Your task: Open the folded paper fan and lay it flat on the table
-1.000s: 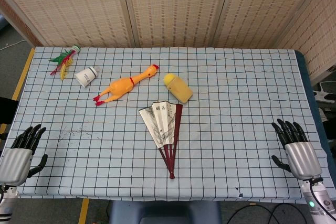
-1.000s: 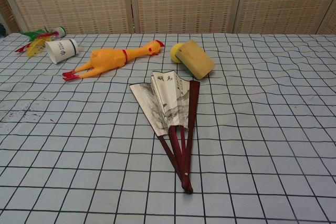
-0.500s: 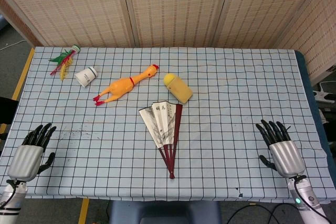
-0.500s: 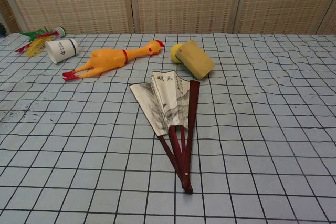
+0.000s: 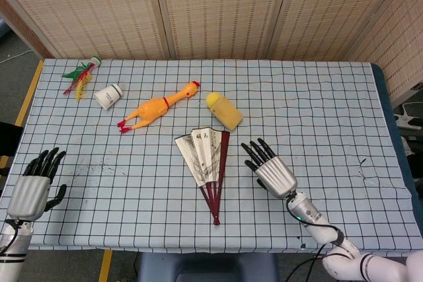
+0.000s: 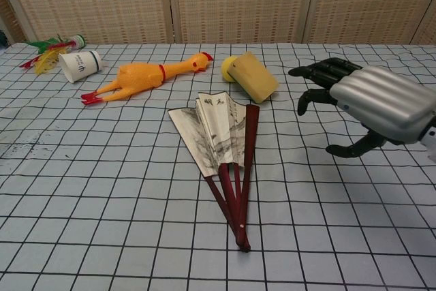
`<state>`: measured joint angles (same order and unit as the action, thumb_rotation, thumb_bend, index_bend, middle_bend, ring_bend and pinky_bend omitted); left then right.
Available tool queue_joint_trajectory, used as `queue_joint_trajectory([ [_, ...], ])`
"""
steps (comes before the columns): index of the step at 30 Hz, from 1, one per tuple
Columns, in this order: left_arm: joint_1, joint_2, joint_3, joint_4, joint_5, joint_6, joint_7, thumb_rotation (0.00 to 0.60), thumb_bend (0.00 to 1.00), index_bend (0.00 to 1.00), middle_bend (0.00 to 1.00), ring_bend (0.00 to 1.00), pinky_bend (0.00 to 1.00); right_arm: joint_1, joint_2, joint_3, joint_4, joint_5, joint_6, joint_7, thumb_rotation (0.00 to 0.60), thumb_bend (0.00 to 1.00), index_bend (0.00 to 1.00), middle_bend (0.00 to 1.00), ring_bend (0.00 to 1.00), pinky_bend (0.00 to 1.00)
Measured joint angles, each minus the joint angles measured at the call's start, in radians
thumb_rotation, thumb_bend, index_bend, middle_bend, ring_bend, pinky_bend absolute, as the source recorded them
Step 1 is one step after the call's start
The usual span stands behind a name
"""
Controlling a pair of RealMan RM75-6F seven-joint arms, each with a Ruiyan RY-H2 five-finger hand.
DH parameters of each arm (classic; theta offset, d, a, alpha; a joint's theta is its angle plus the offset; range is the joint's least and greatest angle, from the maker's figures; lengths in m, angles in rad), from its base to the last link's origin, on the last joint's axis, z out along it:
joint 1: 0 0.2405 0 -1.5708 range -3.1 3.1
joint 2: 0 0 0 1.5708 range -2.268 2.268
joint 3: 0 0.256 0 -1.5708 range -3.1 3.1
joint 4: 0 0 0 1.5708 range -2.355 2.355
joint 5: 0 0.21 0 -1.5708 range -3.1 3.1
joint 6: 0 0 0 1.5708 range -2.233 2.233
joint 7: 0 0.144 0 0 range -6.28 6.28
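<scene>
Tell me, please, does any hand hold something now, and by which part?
Nothing is held. The right hand hangs open beside the paper fan, apart from it. The left hand is open at the table's near left edge.

surface: table under white black-grid cloth (image 5: 317,97)
centre: half-open paper fan with dark red ribs (image 5: 205,163)
behind fan: yellow rubber chicken (image 5: 155,107), yellow sponge block (image 5: 225,110)
far left of fan: white paper cup (image 5: 109,95), feathered shuttlecock (image 5: 79,77)

We see our right hand (image 5: 272,168) fingers spread beside the partly open fan (image 5: 205,163), left hand (image 5: 34,184) at table edge (image 5: 59,242)
</scene>
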<state>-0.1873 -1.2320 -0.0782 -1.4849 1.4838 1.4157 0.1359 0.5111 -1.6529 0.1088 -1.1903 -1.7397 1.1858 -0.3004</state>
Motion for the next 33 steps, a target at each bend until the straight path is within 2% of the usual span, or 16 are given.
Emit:
queue_joint_trajectory([
  [9, -0.021, -0.009, -0.011, 0.011, -0.067, -0.060, 0.040, 0.600, 0.42, 0.00, 0.00, 0.00, 0.15, 0.156, -0.211, 0.033, 0.290, 0.005, -0.094, 0.044, 0.600, 0.14, 0.35, 0.00, 0.00, 0.00],
  [15, -0.024, -0.009, -0.018, 0.011, -0.097, -0.072, 0.048, 0.600, 0.42, 0.00, 0.00, 0.00, 0.15, 0.214, -0.319, 0.023, 0.449, 0.024, -0.123, 0.129, 0.600, 0.14, 0.37, 0.00, 0.00, 0.00],
  [19, -0.025, -0.008, -0.020, 0.014, -0.113, -0.080, 0.049, 0.600, 0.42, 0.00, 0.00, 0.00, 0.15, 0.236, -0.362, 0.010, 0.513, 0.033, -0.123, 0.186, 0.600, 0.16, 0.40, 0.00, 0.00, 0.00],
  [23, -0.027, -0.006, -0.022, 0.014, -0.122, -0.083, 0.050, 0.600, 0.42, 0.00, 0.00, 0.00, 0.15, 0.253, -0.393, -0.002, 0.566, 0.037, -0.113, 0.222, 0.600, 0.29, 0.48, 0.01, 0.00, 0.00],
  [29, -0.030, -0.010, -0.021, 0.016, -0.131, -0.088, 0.061, 0.600, 0.42, 0.00, 0.00, 0.00, 0.15, 0.268, -0.421, -0.018, 0.621, 0.041, -0.077, 0.264, 0.600, 0.55, 0.61, 0.10, 0.00, 0.00],
  [33, -0.032, -0.012, -0.020, 0.017, -0.131, -0.088, 0.059, 0.600, 0.42, 0.00, 0.00, 0.00, 0.15, 0.272, -0.423, -0.030, 0.631, 0.035, -0.022, 0.307, 0.600, 0.60, 0.67, 0.12, 0.00, 0.00],
])
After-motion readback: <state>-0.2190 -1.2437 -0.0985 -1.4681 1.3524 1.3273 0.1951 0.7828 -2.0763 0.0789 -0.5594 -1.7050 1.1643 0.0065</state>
